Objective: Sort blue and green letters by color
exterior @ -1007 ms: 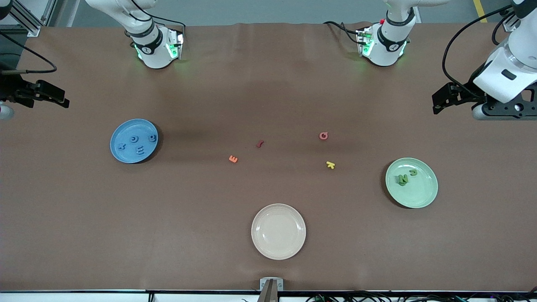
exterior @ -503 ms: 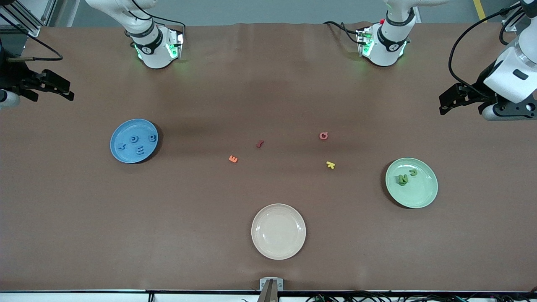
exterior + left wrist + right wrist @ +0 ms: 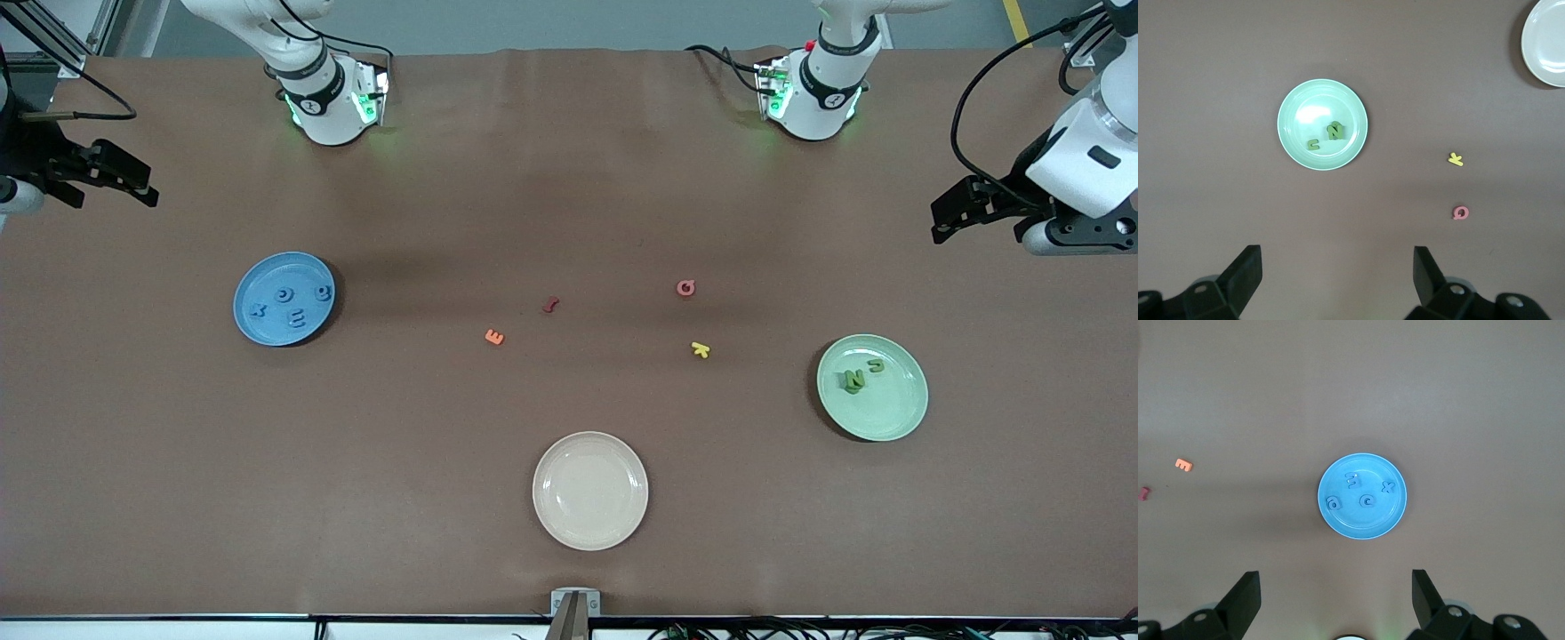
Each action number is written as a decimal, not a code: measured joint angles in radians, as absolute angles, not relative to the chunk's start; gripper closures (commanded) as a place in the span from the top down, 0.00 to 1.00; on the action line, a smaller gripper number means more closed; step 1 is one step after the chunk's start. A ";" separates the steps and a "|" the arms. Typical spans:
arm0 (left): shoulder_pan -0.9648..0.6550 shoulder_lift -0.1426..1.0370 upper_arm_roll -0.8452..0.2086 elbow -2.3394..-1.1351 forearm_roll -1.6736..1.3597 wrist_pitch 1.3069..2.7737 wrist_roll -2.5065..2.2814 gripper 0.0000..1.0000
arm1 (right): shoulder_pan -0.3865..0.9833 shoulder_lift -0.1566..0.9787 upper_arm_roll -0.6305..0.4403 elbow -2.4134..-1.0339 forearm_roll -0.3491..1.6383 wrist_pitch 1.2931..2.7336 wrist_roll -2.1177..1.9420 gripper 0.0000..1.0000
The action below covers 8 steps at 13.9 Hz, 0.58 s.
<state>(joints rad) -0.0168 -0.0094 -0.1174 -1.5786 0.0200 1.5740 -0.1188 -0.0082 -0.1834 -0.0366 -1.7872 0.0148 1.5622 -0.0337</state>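
Observation:
Four light blue letters (image 3: 297,320) lie in the blue plate (image 3: 267,333) toward the right arm's end; they also show in the right wrist view (image 3: 1353,480) on that plate (image 3: 1361,525). Olive-green letters lie in the green plate (image 3: 889,413): an N (image 3: 853,380) clumped with other green pieces, and a u (image 3: 876,365); both show in the left wrist view (image 3: 1335,131) on the plate (image 3: 1305,100). My left gripper (image 3: 944,218) is open and empty, high over the table's end by the green plate. My right gripper (image 3: 142,185) is open and empty, over the other end.
Between the plates lie an orange E (image 3: 494,337), a dark red letter (image 3: 550,305), a pink Q (image 3: 685,287) and a yellow k (image 3: 701,349). A white plate (image 3: 590,491) with nothing in it sits nearest the front camera.
Both grippers have hardly moved, the right one a little more. The letters and plates have not moved.

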 measured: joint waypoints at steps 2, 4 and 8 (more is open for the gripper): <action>-0.017 -0.009 -0.118 -1.579 0.020 1.574 -0.119 1.00 | -0.009 -0.184 -0.037 -1.777 0.015 1.560 -0.034 1.00; -0.017 -0.009 -0.118 -1.578 0.020 1.574 -0.119 1.00 | -0.009 -0.182 -0.037 -1.759 0.015 1.555 -0.034 1.00; -0.017 -0.013 -0.118 -1.578 0.020 1.574 -0.119 1.00 | -0.010 -0.151 -0.037 -1.705 0.016 1.532 -0.034 1.00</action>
